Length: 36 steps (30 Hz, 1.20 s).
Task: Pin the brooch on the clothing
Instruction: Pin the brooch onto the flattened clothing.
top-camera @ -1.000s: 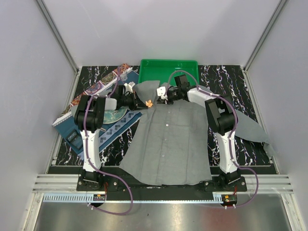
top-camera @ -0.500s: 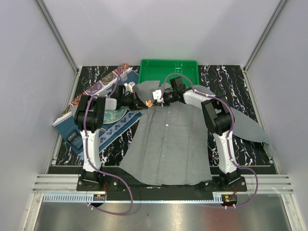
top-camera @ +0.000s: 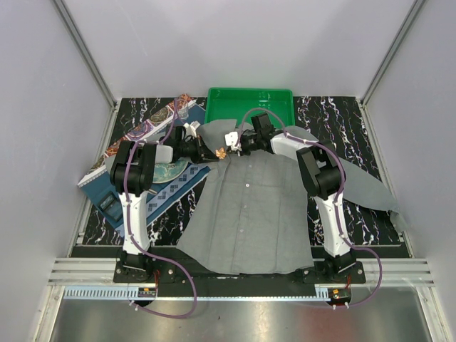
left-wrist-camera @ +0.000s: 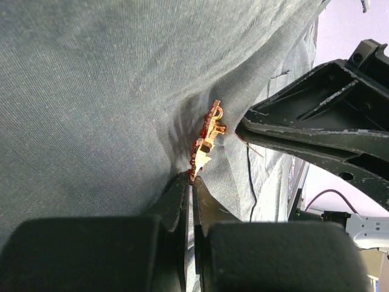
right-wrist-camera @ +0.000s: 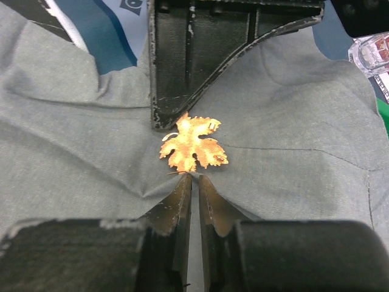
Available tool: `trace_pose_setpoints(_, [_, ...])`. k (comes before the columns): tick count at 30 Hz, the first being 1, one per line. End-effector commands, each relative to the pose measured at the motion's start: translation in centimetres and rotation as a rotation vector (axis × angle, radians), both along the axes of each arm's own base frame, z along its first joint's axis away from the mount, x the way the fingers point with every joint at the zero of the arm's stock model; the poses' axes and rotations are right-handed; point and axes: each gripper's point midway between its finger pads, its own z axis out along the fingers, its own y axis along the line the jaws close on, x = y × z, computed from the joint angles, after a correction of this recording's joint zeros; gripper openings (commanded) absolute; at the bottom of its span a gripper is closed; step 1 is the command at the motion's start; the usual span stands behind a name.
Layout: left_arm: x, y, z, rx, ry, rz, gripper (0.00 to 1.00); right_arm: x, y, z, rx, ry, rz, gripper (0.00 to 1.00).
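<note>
The brooch [right-wrist-camera: 193, 149] is a small orange leaf lying on the grey clothing [top-camera: 256, 206] near the collar; it also shows as the brooch [top-camera: 221, 152] from above and edge-on as the brooch [left-wrist-camera: 206, 143]. My left gripper [left-wrist-camera: 191, 177] is shut with the brooch's edge nipped between its tips. My left gripper [top-camera: 212, 152] reaches in from the left. My right gripper [right-wrist-camera: 194, 177] stands opposite at the leaf's stem end. Its jaws are almost together, and the cloth puckers up into their tips. My right gripper [top-camera: 232, 148] comes in from the right.
A green tray [top-camera: 214, 93] stands behind the collar. Left of the shirt lie a patterned plate [top-camera: 168, 172] on a dark blue placemat [top-camera: 173, 189] and a small clear container [right-wrist-camera: 371, 52]. A sleeve [top-camera: 370, 189] trails right.
My right gripper has moved left to meet the brooch, and its jaws have narrowed a little. My left gripper has held still, shut on the brooch.
</note>
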Motion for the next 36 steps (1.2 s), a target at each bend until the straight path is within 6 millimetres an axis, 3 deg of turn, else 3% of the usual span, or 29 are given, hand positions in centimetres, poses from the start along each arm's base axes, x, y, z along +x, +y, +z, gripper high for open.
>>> trace_pose_setpoints(1, [0.8,-0.2,0.4,-0.009,-0.038,-0.009,0.00,1.2,1.5,1.4,0.046,-0.038,-0.001,0.12])
trace_pose_setpoints(12, [1.0,-0.2,0.4,-0.012,-0.038,-0.007,0.00,0.7,1.4,0.6,0.019,-0.038,0.026,0.14])
trace_pose_setpoints(22, [1.1,-0.3,0.7,-0.017,-0.043,-0.009,0.00,0.1,1.8,1.5,0.040,-0.040,0.063,0.15])
trace_pose_setpoints(36, [1.0,-0.3,0.6,-0.020,-0.043,-0.012,0.00,-0.5,2.0,1.2,0.026,-0.031,0.082,0.13])
